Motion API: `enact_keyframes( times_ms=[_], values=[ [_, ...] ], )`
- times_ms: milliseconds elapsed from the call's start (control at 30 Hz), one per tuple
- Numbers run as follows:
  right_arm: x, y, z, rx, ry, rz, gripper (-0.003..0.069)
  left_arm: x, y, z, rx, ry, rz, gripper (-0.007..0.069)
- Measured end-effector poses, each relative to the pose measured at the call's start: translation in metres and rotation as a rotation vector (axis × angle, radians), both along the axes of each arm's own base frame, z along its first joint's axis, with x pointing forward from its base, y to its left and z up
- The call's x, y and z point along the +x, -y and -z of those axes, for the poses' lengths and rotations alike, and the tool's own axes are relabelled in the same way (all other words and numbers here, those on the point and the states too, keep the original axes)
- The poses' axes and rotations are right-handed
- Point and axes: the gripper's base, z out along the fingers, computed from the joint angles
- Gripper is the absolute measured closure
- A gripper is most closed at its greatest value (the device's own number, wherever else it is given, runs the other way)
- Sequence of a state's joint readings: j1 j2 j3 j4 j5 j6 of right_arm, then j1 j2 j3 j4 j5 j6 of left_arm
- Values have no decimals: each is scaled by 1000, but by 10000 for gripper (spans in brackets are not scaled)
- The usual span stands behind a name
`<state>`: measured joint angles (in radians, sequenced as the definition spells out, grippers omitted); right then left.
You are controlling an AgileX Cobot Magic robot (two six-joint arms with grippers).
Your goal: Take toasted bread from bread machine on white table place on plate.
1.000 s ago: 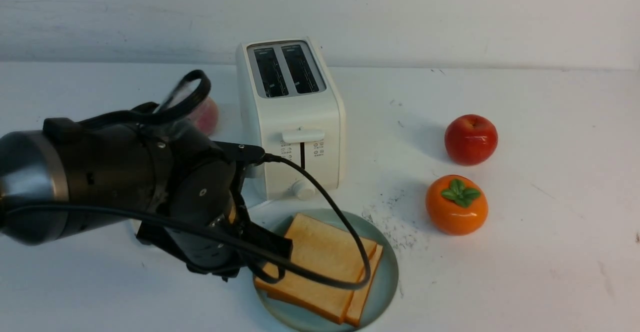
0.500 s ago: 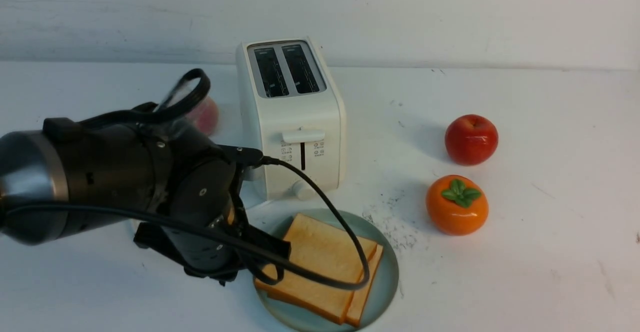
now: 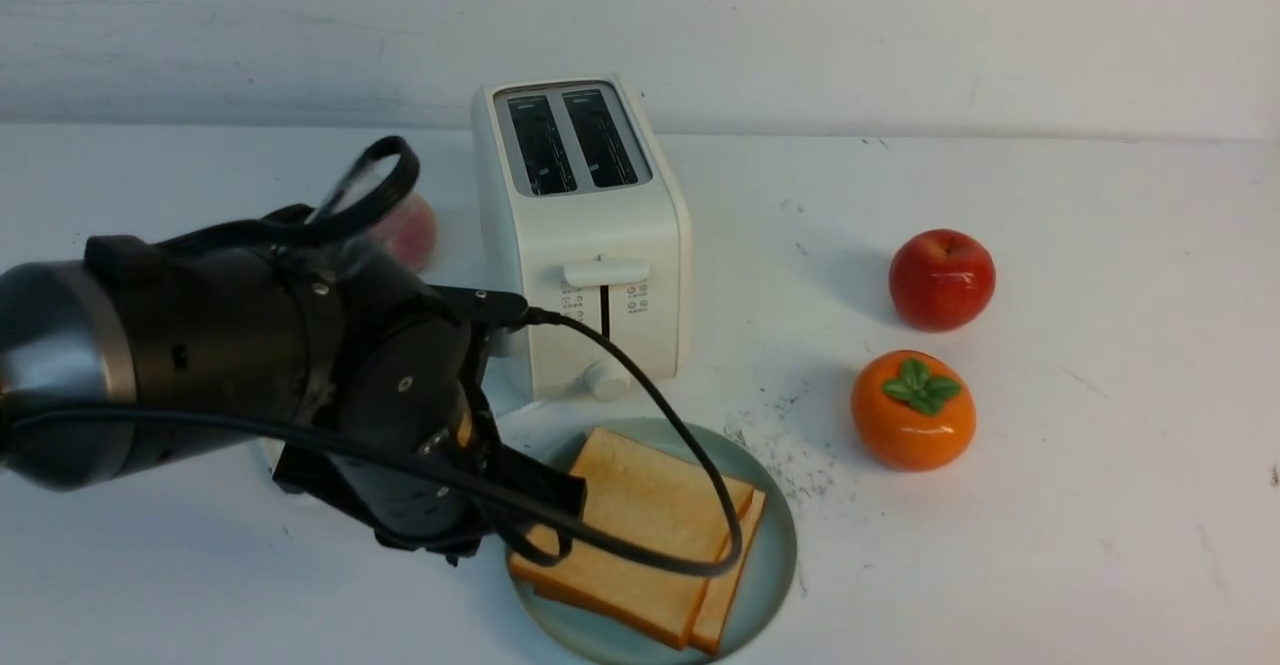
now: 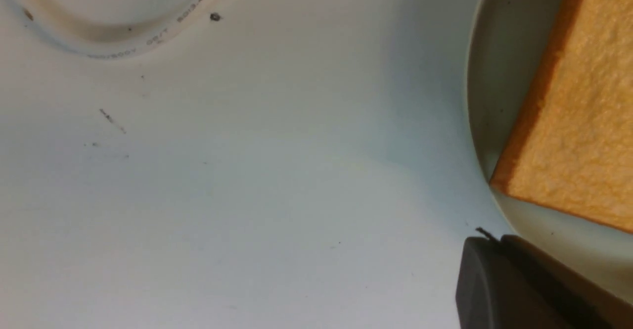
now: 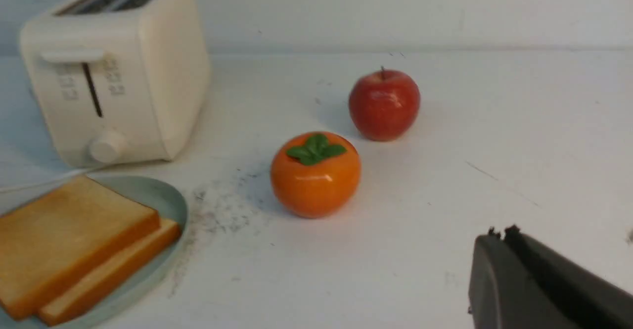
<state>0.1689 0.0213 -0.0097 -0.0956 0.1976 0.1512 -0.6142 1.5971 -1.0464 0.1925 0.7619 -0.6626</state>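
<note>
Two slices of toasted bread (image 3: pixel 640 515) lie stacked on the pale blue-green plate (image 3: pixel 775 565), in front of the bread machine (image 3: pixel 600 235), whose two slots are empty. All of this stands on the white table (image 3: pixel 1050 505). My left gripper (image 3: pixel 560 495) is low at the plate's left rim, shut and empty, its tip (image 4: pixel 487 242) just outside the plate (image 4: pixel 499 71) and short of the toast (image 4: pixel 583 121). My right gripper (image 5: pixel 499 235) is shut and empty over bare table, well to the right of the plate (image 5: pixel 168 200), the toast (image 5: pixel 64 235) and the toaster (image 5: pixel 113 71). It is outside the front view.
A red apple (image 3: pixel 942 278) and an orange persimmon (image 3: pixel 913 410) sit right of the toaster. A reddish object (image 3: pixel 412 230) is partly hidden behind my left arm. The toaster's white cord (image 4: pixel 123 47) curves over the table near the left gripper. Dark specks mark the table by the plate.
The left gripper shifted slightly away from the plate and came back to nearly the same place. The toast, plate and fruit have not moved.
</note>
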Motion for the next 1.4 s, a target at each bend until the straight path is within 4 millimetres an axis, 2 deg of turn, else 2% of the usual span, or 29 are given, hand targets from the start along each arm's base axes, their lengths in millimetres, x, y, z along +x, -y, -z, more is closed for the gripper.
enact_keyframes(
  times_ms=[233,433,533,600,667,700,733,767,833,900,933,967,1100,1367,1400],
  values=[
    [-3,5,23,1,-153,78,647,2,2,-1,-19,22,5,638],
    [-4,5,23,8,-170,83,645,2,1,-2,-16,26,8,638],
    [-4,5,23,8,-170,84,645,-2,-1,-13,-32,53,7,638],
    [-4,5,23,8,-170,84,643,-9,-7,-34,-59,111,11,638],
    [-4,5,23,8,-170,84,638,-21,-18,-62,-83,194,18,638],
    [-4,5,23,8,-170,84,638,-22,-19,-64,-84,202,19,638],
    [-4,5,23,8,-170,84,636,-27,-24,-75,-90,237,21,638],
    [-4,5,23,8,-170,84,634,-40,-36,-96,-101,304,22,638],
    [-4,5,23,8,-170,84,632,-58,-53,-120,-94,377,16,638],
    [-4,5,23,9,-170,93,629,-74,-68,-135,-86,418,2,638],
    [-4,6,23,9,-170,96,629,-77,-71,-138,-88,430,-1,638],
    [-4,7,23,11,-170,116,627,-91,-83,-147,-78,449,-18,638],
    [-4,10,23,16,-170,183,626,-119,-108,-162,-54,478,-63,638],
    [-4,13,23,20,-170,232,626,-158,-140,-181,-104,592,-101,638],
    [-4,13,23,20,-170,232,626,-169,-147,-185,-131,620,-109,638]
  ],
)
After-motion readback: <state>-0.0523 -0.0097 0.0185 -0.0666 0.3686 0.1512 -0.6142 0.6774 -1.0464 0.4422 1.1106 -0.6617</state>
